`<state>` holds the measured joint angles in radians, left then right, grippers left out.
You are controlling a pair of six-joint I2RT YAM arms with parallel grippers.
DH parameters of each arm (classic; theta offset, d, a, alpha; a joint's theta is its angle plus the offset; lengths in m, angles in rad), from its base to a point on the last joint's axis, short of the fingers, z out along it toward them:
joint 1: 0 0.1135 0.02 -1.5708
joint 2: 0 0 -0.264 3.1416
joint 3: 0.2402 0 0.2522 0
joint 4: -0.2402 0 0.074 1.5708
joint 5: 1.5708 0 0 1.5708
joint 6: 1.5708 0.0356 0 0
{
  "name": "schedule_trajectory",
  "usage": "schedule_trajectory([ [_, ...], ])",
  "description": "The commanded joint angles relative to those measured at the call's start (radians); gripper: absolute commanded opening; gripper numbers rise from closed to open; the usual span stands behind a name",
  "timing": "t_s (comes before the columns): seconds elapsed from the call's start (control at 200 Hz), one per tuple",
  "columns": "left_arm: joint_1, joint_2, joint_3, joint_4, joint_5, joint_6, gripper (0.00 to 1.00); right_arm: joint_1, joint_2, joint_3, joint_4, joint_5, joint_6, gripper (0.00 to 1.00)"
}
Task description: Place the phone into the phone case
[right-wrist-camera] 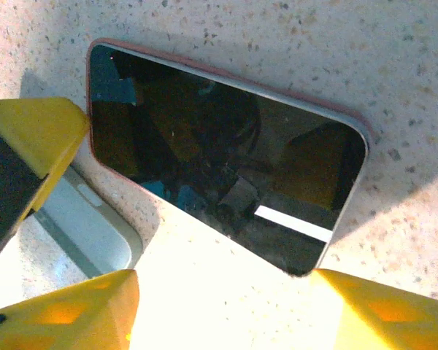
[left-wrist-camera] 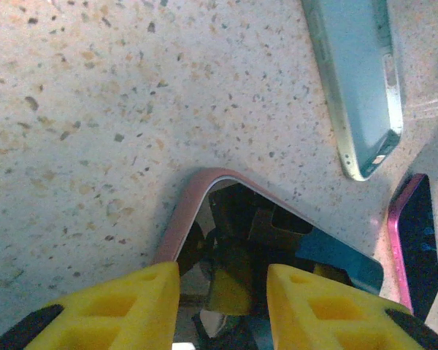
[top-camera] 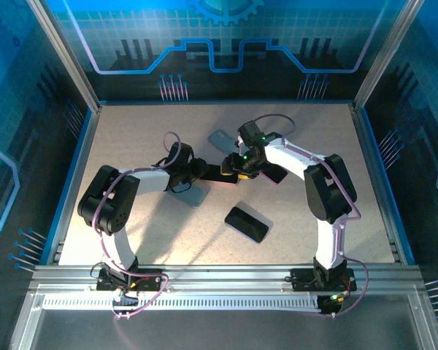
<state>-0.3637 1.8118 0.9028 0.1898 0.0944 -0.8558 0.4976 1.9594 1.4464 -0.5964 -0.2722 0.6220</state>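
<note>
Fingers (left-wrist-camera: 153, 306) of the left claw (left-wrist-camera: 223, 278) stand part open over one short end of the pink-rimmed phone (right-wrist-camera: 226, 160), which lies screen-up on the speckled surface (right-wrist-camera: 394, 73). Over that phone's long edge hangs the right claw (right-wrist-camera: 223, 283), its jaws spread wide. A pale blue-grey case (left-wrist-camera: 358, 80) lies near the phone's far side. A whitish case (right-wrist-camera: 87, 233) sits just beside its end under the left claw, and a black phone (top-camera: 247, 224) lies well apart on its near side.
</note>
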Motion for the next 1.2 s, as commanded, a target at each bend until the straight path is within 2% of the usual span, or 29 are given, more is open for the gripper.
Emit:
schedule_trajectory([
  [0.0, -0.007, -0.037, -0.014, -0.015, -0.003, 0.017, 0.37, 0.012, -0.053, -0.064, 0.023, 0.019, -0.028, 0.37],
  [0.06, -0.007, -0.042, -0.010, -0.026, -0.004, 0.020, 0.37, 0.011, -0.062, -0.097, 0.041, 0.028, -0.036, 0.06],
  [0.085, -0.007, -0.045, -0.008, -0.033, -0.005, 0.022, 0.37, 0.012, -0.064, -0.110, 0.049, 0.034, -0.038, 0.00],
  [0.34, -0.007, -0.057, 0.008, -0.081, -0.017, 0.037, 0.37, 0.011, -0.059, -0.184, 0.116, 0.053, -0.055, 0.00],
  [0.981, -0.014, -0.058, 0.027, -0.122, -0.040, 0.046, 0.37, 0.009, 0.044, -0.126, 0.111, 0.045, -0.088, 0.00],
  [1.196, -0.013, -0.022, 0.049, -0.135, -0.040, 0.065, 0.36, 0.015, 0.100, -0.126, 0.063, 0.086, -0.116, 0.00],
])
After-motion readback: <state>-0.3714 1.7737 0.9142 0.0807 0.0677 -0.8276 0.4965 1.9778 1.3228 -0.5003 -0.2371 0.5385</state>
